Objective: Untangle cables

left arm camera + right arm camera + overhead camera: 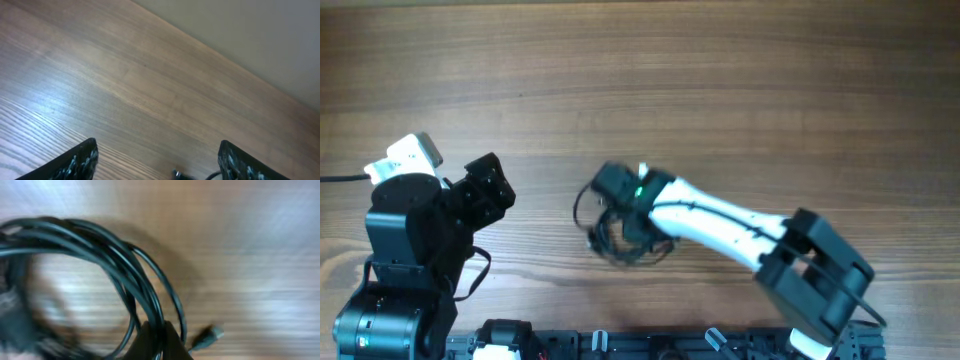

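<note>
The cables are a coil of thin dark wires in loose loops on the wooden table at centre. My right gripper sits over the coil. In the right wrist view its fingers are shut on a bundle of cable strands, and a small silver-tipped connector hangs beside them. My left gripper is open at the left, apart from the coil. In the left wrist view its two fingers stand wide apart over bare wood, with a connector tip at the bottom edge.
The wooden table stretches far behind the coil. The left arm's base and a thicker black arm cable stand at the front left. The right arm's base is at the front right. A dark rail runs along the front edge.
</note>
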Motion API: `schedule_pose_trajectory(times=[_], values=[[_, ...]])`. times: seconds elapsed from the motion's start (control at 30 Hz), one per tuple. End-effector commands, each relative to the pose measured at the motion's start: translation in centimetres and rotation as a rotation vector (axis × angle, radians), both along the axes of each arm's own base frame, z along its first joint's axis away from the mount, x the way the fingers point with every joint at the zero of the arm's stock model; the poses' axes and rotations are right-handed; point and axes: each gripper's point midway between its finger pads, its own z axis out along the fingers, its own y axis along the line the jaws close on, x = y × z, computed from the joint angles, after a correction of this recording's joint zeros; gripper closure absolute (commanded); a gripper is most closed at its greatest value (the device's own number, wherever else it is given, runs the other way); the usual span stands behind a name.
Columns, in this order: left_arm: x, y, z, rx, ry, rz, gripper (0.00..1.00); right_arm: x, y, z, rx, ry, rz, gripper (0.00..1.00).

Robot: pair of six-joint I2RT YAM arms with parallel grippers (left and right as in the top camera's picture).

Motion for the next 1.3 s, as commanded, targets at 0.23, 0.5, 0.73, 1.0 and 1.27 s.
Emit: schedule_pose_trajectory(times=[0.23, 0.5, 0.73, 1.0, 1.27], values=[[0.0, -3.9, -0.9, -0.134, 0.049, -0.188, 0.17, 8.2, -0.8, 26.1, 0.326, -0.625, 0.298, 0.96], [3.6, -7.0, -4.6, -0.028, 0.189, -0.482, 0.20, 5.7, -0.9, 28.4, 0.370, -0.648, 0.454, 0.96], [6.9, -12.1, -4.4, 0.008, 0.049, -0.890, 0.26, 4.3, -0.6, 27.5, 0.364, -0.597, 0.576, 0.96], [7.4, -16.5, 2.1, -0.076, -0.296, -1.140, 0.17, 2.3, 0.0, 26.8, 0.411, -0.527, 0.684, 0.96], [4.1, -18.6, 0.2, 0.060, -0.316, -1.385, 0.26, 0.8, 0.3, 28.5, 0.466, -0.567, 0.787, 0.96]])
